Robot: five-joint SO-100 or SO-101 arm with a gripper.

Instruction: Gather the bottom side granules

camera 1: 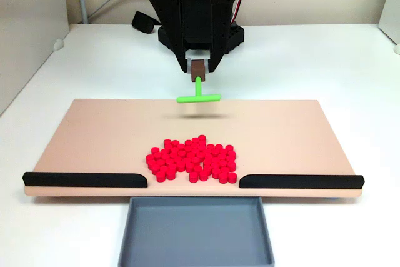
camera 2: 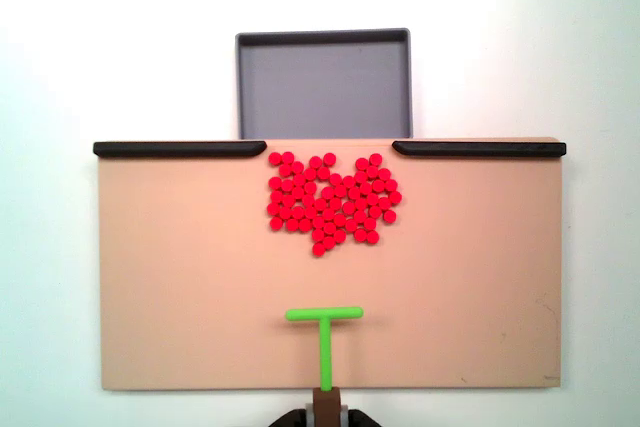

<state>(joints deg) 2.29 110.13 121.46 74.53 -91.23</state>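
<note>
So from where I'm sitting, the white tabletop (camera 1: 325, 54) carries everything, and the big thing on it is the tan board (camera 1: 94, 136), which I'll use as my landmark. Just off the board's rail-side edge sits the gray tray (camera 1: 197, 236), pushed right up against it at the gap, and as far as I can see there's nothing in it. It shows the same way, bare inside, in the fixed view looking down (camera 2: 322, 82).

Along that same board edge there are two black rails, a left rail (camera 1: 84, 179) and a right rail (camera 1: 300, 181) in the front fixed view, with an open gap between them lined up with the tray.

The granules (camera 1: 192, 161) sit in one tight red cluster on the board, just inside that gap; in the top-down fixed view (camera 2: 330, 202) the nearest ones are almost level with the rail ends. Both sides of the board around the cluster are bare, lots of room to sweep.

The green T-stick (camera 1: 199, 95) hangs over the board's opposite edge, crossbar toward the granules, well apart from them. The fingers (camera 1: 199, 67) are pinching its brown handle (camera 1: 199, 69).
</note>
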